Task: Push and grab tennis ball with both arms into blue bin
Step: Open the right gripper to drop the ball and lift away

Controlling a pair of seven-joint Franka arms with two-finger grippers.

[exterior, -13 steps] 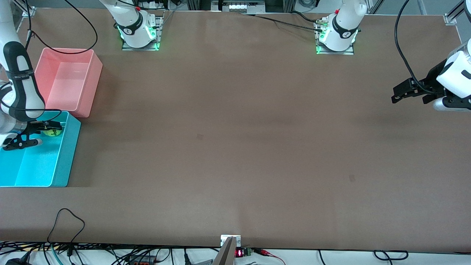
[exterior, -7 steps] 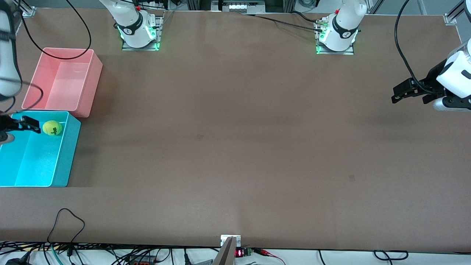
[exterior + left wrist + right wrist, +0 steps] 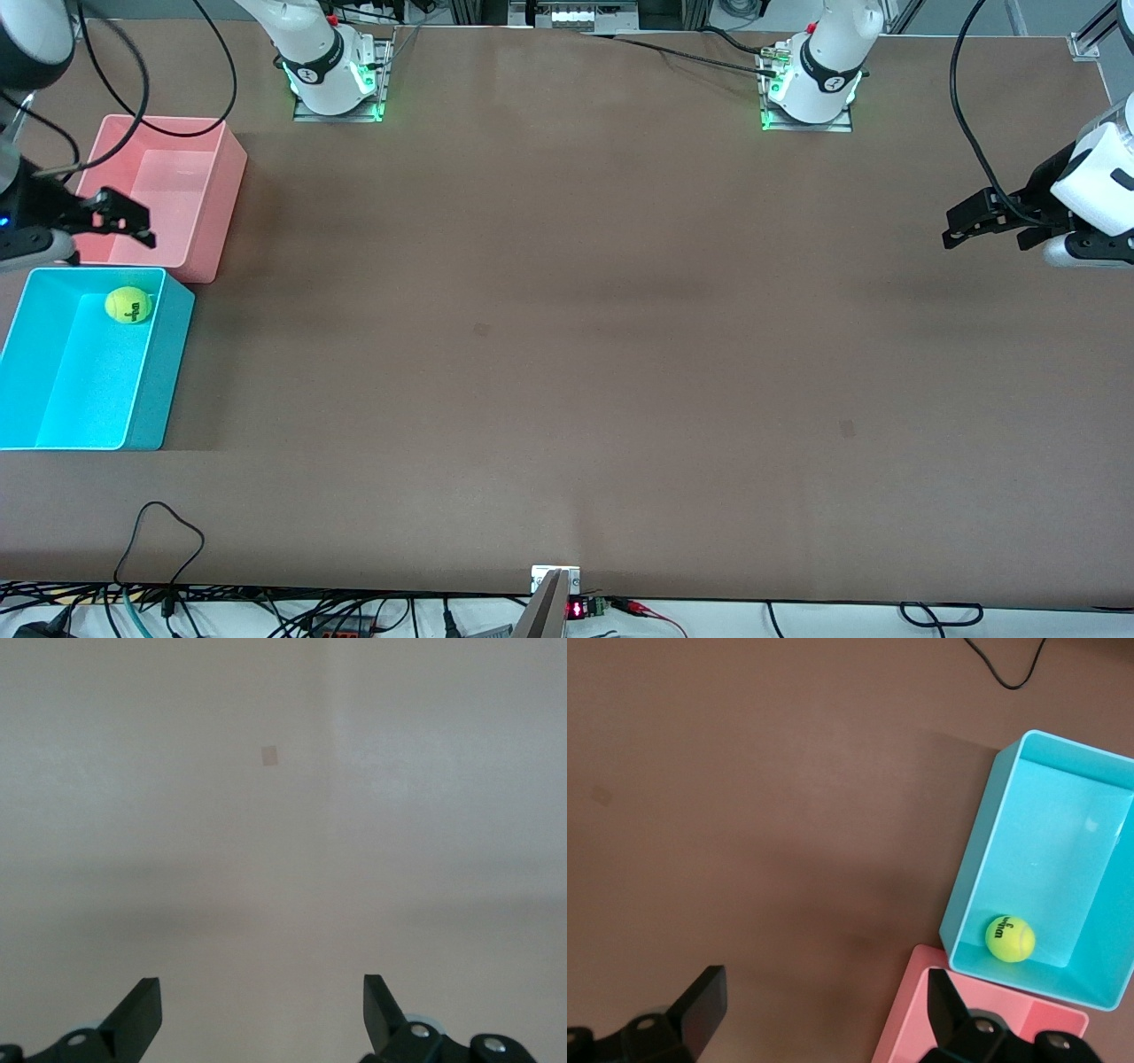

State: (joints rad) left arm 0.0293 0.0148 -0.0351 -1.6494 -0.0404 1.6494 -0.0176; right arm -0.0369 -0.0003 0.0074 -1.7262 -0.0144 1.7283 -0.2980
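The tennis ball (image 3: 128, 306) lies inside the blue bin (image 3: 164, 354), in the corner next to the pink tub; it also shows in the right wrist view (image 3: 1010, 938) within the blue bin (image 3: 970, 868). My right gripper (image 3: 120, 221) is open and empty, up in the air over the pink tub's edge nearest the blue bin; it shows open in its wrist view (image 3: 824, 1010). My left gripper (image 3: 961, 226) waits open and empty over bare table at the left arm's end; its wrist view (image 3: 262, 1014) shows only table.
A pink tub (image 3: 217, 190) stands beside the blue bin, farther from the front camera, and shows in the right wrist view (image 3: 908, 1028). Cables (image 3: 159, 532) lie along the table's front edge. The two arm bases (image 3: 332, 75) stand at the back.
My right gripper let go of the tennis ball, rose out of the blue bin and moved over the pink tub. The ball stays in the bin. The left arm has not moved.
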